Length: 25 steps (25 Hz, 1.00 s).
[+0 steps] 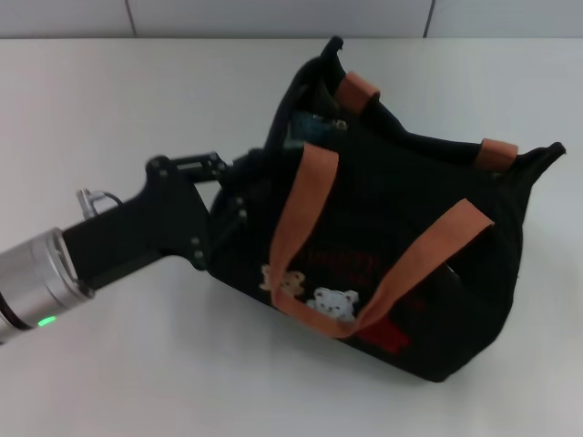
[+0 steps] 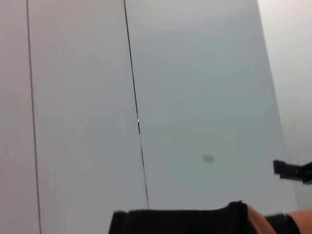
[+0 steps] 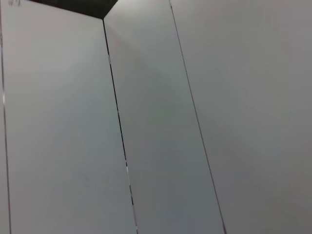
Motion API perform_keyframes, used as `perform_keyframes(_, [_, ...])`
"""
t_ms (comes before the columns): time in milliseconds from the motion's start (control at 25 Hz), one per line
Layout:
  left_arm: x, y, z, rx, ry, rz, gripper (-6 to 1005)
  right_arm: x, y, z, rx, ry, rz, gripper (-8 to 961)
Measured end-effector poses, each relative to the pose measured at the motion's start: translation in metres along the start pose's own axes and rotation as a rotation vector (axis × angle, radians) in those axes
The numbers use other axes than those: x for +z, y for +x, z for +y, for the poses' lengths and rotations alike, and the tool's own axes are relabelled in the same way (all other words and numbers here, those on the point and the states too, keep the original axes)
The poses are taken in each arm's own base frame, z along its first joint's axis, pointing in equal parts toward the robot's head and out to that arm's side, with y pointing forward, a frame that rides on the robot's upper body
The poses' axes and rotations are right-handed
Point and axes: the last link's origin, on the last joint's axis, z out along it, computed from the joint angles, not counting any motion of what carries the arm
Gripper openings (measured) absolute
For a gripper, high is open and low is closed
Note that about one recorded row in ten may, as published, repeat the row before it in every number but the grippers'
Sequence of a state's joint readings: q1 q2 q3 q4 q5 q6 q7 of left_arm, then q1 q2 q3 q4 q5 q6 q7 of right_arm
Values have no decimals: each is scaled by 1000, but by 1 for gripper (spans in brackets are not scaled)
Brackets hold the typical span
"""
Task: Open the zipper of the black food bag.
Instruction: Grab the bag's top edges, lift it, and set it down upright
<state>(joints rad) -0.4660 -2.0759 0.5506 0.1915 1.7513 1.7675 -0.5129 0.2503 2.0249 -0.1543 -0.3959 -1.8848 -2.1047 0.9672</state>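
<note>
The black food bag (image 1: 392, 246) sits on the white counter (image 1: 109, 100) right of centre, its top gaping toward twelve o'clock. The left gripper (image 1: 239, 196) presses against the bag's nine o'clock end; whether its jaws are clenched on fabric I cannot tell. The zipper (image 1: 437, 146) seems already parted. Best to brace that end steadily and avoid snagging the orange handles (image 1: 305, 209). The right gripper is unseen.
</note>
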Motion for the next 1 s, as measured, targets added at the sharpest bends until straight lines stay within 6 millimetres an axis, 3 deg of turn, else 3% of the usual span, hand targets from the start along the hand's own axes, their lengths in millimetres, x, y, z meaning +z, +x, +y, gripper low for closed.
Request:
perform_keyframes(200, [3,18,-9,56,-32,74,220,23,-9,-10,0,-22,-71,715])
perform_keyframes(360, [8,24,-13,81,-62,96,218,48,-28,-29,41,-105,-42,709])
perform_keyframes(600, [15,36,-18,116,-111,137,215,98,-81,-54,142,-243,209,700])
perform_keyframes(800, [19,40,-20,126,-129,144,213,143,-108,-52,207,-298,457,692])
perform_keyframes(1000, [21,41,-21,134,-140,152,213,179,-121,-43,251,-315,585,685])
